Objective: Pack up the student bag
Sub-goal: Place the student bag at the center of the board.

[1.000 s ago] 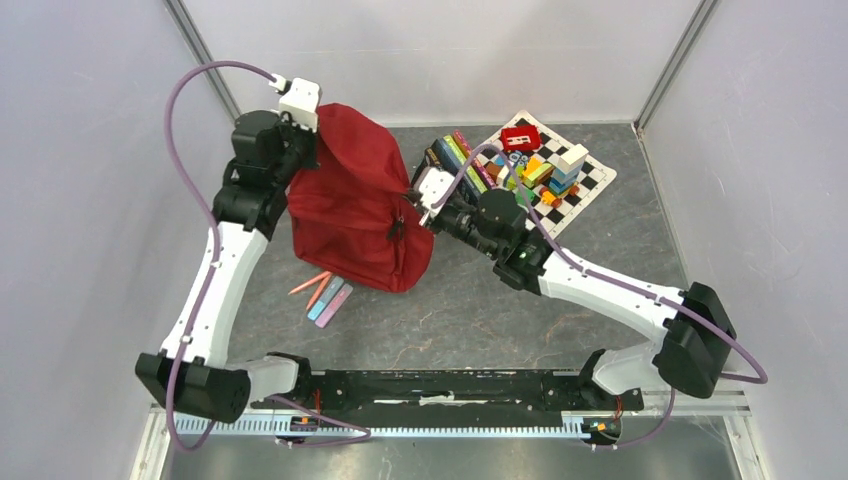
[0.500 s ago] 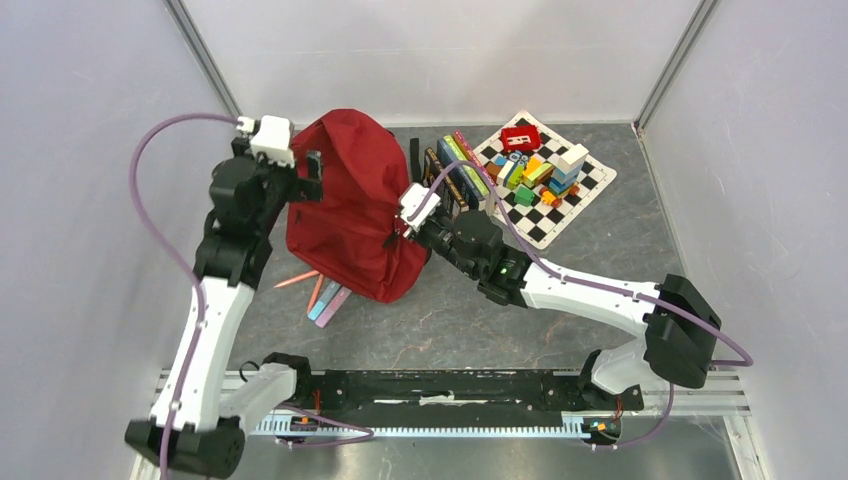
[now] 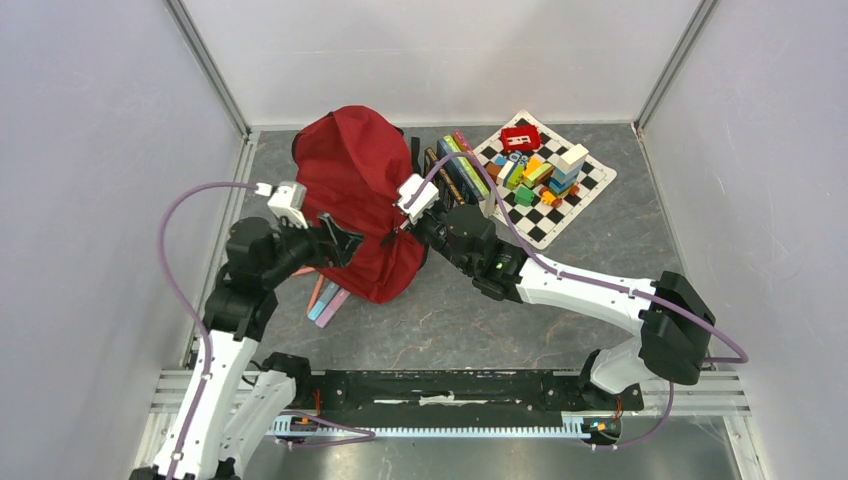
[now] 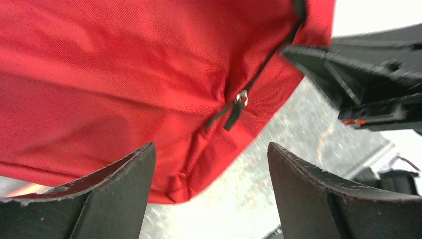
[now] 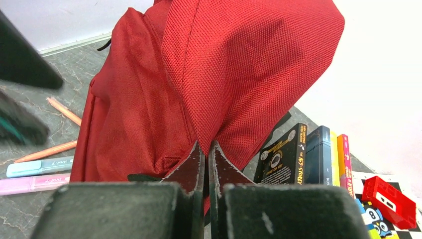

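Grey marbled table (image 3: 470, 325), pens (image 3: 328, 300) near left, left gripper (image 3: 345, 243) spread wide, empty, beside bag (image 3: 355, 185), right gripper (image 5: 206, 149) pinched tight on its fabric, bag left of centre, long axis near-to-far, rounded end toward back wall, books (image 3: 460, 165) beyond.

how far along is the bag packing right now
Done: nothing visibly packed. In hand: right end effector pinches the student bag by its fabric; left end effector is open beside its zipper, holding nothing. Left: books, pens and blocks all lie outside it.
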Tool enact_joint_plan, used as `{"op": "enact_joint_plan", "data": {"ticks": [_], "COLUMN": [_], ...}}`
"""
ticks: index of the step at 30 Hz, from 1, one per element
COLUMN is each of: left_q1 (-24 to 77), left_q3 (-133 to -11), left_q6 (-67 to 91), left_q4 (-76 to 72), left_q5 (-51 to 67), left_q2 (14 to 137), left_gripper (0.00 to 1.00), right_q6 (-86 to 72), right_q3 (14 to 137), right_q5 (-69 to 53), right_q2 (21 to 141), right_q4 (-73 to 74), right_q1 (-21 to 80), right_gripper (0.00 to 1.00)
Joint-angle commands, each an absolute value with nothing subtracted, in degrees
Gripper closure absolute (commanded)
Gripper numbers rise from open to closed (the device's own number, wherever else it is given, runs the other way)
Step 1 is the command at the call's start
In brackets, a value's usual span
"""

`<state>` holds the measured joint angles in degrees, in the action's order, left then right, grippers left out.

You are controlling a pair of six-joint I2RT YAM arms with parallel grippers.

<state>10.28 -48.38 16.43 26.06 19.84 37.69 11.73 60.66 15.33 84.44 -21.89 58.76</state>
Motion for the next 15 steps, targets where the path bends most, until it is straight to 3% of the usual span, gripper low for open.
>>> {"op": "enact_joint_plan", "data": {"ticks": [1, 10, 15], "left_q1": [13.16, 27.09, 29.27], "left_q3": [-43.32, -40.03, -39.81], "left_q6": [27.67, 32.39, 31.96], "left_q4": [20.17, 10.58, 8.39], "left_q5": [25.75, 18.41, 13.47], "left_q2": [38.61, 47.29, 50.29], "left_gripper": [0.14, 0.25, 0.35], "right_q6": [10.47, 10.46, 10.72], "right_q3": [63.81, 64.03, 64.25], "right_q5": [15.35, 15.33, 15.32], "right_q2": [84.6, 84.64, 84.52], "right_q4": [-23.91, -23.47, -23.52], "right_q1": [59.06, 59.06, 59.06], "right_gripper": [1.0, 1.0, 1.0]}}
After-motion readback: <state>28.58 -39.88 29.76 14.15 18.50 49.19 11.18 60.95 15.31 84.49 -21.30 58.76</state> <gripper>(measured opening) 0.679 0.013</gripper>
